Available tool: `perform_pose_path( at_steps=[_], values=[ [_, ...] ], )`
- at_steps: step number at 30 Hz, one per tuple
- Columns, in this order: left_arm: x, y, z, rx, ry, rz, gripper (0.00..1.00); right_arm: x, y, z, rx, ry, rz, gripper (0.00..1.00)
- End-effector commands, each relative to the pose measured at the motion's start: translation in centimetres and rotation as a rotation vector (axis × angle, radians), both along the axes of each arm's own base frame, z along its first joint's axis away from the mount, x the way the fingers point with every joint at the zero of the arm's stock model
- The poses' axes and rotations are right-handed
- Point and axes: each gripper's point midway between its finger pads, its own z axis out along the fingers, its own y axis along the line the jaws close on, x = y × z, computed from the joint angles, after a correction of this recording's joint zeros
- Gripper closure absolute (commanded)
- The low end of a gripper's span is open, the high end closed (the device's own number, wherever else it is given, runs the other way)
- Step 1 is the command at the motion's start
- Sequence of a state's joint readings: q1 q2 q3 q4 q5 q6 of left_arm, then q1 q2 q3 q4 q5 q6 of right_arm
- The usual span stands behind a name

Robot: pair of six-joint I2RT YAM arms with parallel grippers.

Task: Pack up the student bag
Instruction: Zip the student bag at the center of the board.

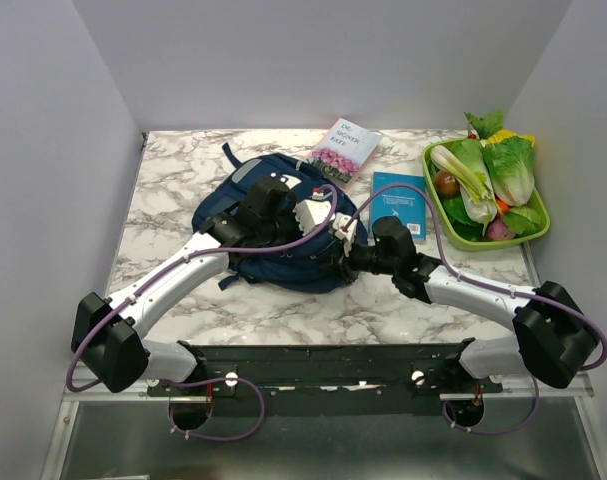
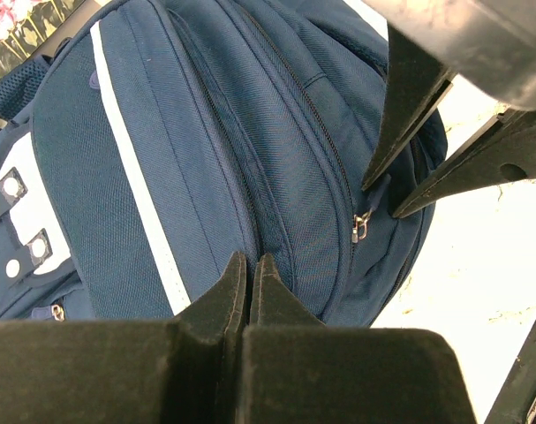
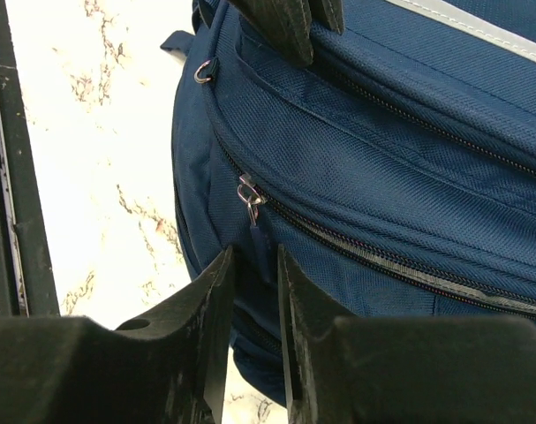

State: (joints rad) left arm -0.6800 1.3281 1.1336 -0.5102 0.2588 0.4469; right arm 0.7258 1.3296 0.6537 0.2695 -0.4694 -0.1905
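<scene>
The student bag (image 1: 273,240), a navy backpack, lies in the middle of the marble table and fills the left wrist view (image 2: 206,150) and the right wrist view (image 3: 382,177). My left gripper (image 2: 250,263) is shut, with its tips resting on the bag's fabric beside a zipper seam; I cannot tell whether it pinches any cloth. My right gripper (image 3: 254,256) is at the bag's near right side. Its jaws stand a narrow gap apart around the blue tab of a zipper pull (image 3: 250,201), not closed on it. The pull also shows in the left wrist view (image 2: 360,228).
A book with a flower cover (image 1: 345,150) lies behind the bag and a teal book (image 1: 398,203) lies to its right. A green tray (image 1: 536,232) of vegetables stands at the back right. A black rail (image 1: 323,370) runs along the near edge.
</scene>
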Motion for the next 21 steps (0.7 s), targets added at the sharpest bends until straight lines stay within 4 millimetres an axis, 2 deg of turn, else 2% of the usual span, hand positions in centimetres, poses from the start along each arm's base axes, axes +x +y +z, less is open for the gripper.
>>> perform_pose_path(
  at_steps=[1,4,7,9,11,21],
  values=[
    [1.0,-1.6,3.5,-0.097,-0.077,-0.024,1.0,0.3,0.5,0.4,0.019,0.0,-0.012,0.68],
    [1.0,-1.6,3.3,-0.095,-0.073,-0.023,1.0,0.5,0.5,0.6,0.023,-0.006,-0.025,0.75],
    [0.8,-1.6,2.9,-0.092,-0.066,-0.027,1.0,0.6,0.6,1.0,0.029,-0.008,-0.027,0.84],
    [0.7,-1.5,2.7,-0.086,-0.063,-0.031,1.0,0.9,0.3,1.2,0.019,-0.004,-0.054,0.94],
    [0.4,-1.3,2.1,-0.075,-0.052,-0.038,1.0,1.8,-0.2,1.4,0.002,-0.006,-0.117,0.99],
    [-1.3,-0.4,0.3,-0.04,-0.014,-0.069,1.0,3.1,-3.2,0.0,-0.07,0.051,-0.272,0.99]
  ],
)
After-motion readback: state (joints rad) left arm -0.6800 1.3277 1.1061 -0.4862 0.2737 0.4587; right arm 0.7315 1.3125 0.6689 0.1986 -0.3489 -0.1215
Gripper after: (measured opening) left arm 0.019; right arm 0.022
